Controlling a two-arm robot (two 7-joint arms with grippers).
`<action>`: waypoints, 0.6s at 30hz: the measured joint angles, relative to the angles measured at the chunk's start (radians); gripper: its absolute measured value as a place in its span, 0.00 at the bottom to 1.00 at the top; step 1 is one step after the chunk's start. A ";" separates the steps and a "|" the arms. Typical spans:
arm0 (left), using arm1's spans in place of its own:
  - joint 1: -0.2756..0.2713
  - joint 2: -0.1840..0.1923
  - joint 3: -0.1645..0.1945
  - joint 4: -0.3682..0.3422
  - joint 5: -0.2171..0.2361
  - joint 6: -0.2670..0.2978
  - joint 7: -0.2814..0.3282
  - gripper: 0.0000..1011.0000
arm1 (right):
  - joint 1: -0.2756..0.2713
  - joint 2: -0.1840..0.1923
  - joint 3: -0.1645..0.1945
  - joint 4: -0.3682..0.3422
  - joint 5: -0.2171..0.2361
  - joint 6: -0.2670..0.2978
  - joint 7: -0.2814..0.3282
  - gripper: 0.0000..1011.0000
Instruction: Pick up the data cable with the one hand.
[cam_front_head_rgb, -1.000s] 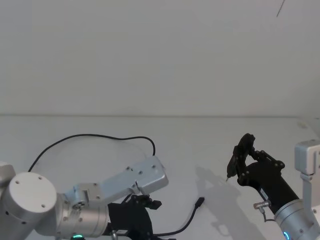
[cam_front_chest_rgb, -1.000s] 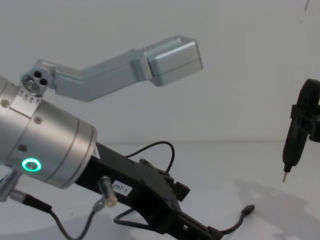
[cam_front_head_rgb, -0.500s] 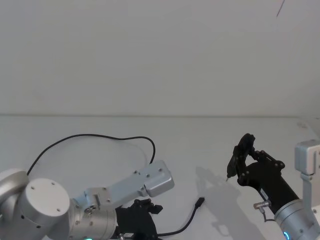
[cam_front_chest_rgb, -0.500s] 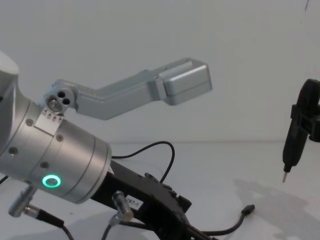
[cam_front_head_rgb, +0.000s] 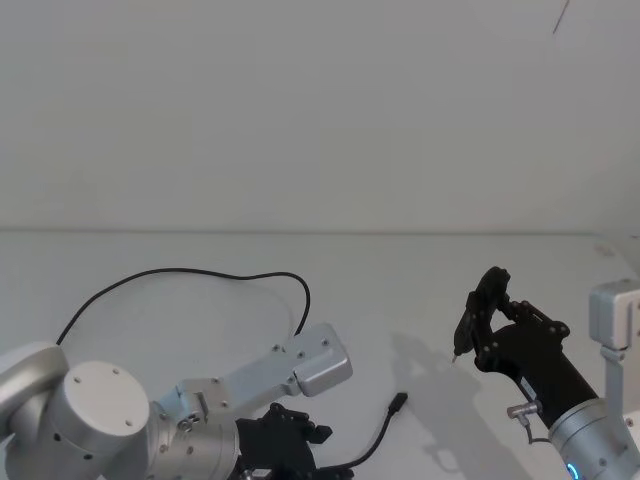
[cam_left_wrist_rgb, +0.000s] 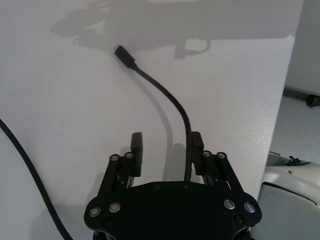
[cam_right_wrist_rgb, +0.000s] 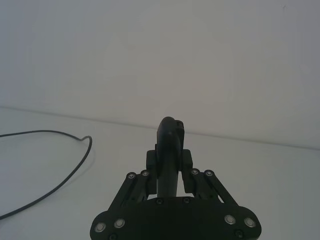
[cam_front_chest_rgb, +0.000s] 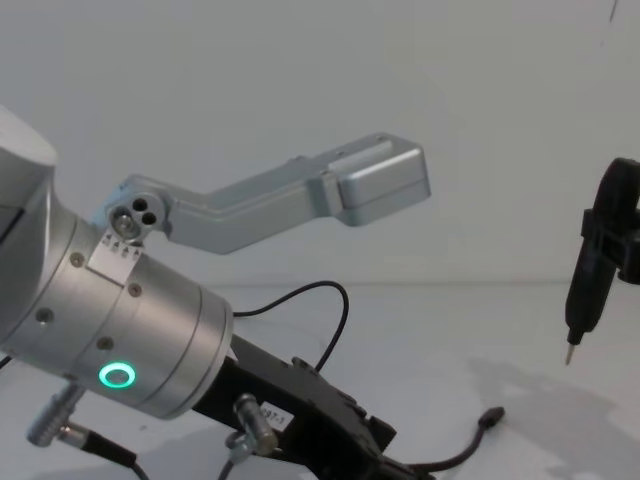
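Observation:
The data cable (cam_front_head_rgb: 180, 270) is a thin black cord that loops across the left of the white table and ends in a small plug (cam_front_head_rgb: 398, 403). Low over the table near its front edge, my left gripper (cam_left_wrist_rgb: 166, 142) is open. The cable's plug end (cam_left_wrist_rgb: 175, 107) runs out between its fingers, close along one finger (cam_left_wrist_rgb: 196, 150). The gripper's black body (cam_front_chest_rgb: 340, 440) hangs under the silver wrist with the green ring light (cam_front_chest_rgb: 117, 375). At the right, my right gripper (cam_right_wrist_rgb: 170, 160) is shut on a black pen-like tool (cam_front_head_rgb: 478, 312) held above the table.
The white table (cam_front_head_rgb: 420, 280) runs back to a plain white wall. The left arm's silver link (cam_front_head_rgb: 300, 365) juts out over the cable's loop. The right arm's silver link (cam_front_head_rgb: 612, 315) stands at the right edge.
My left arm has swung lower and toward the table's front edge, bringing its gripper down over the cable's plug end. The cable and the right arm have not moved.

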 joint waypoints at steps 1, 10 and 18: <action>0.000 0.000 0.000 0.000 0.000 0.001 0.001 0.59 | 0.000 0.000 0.000 0.000 0.000 0.000 0.000 0.28; 0.001 -0.005 0.001 0.004 0.002 0.006 0.005 0.26 | 0.000 0.000 0.000 0.000 0.000 0.000 0.000 0.28; 0.002 -0.006 0.001 0.005 0.003 0.007 0.006 0.05 | 0.000 0.000 0.000 0.000 0.000 0.000 0.000 0.28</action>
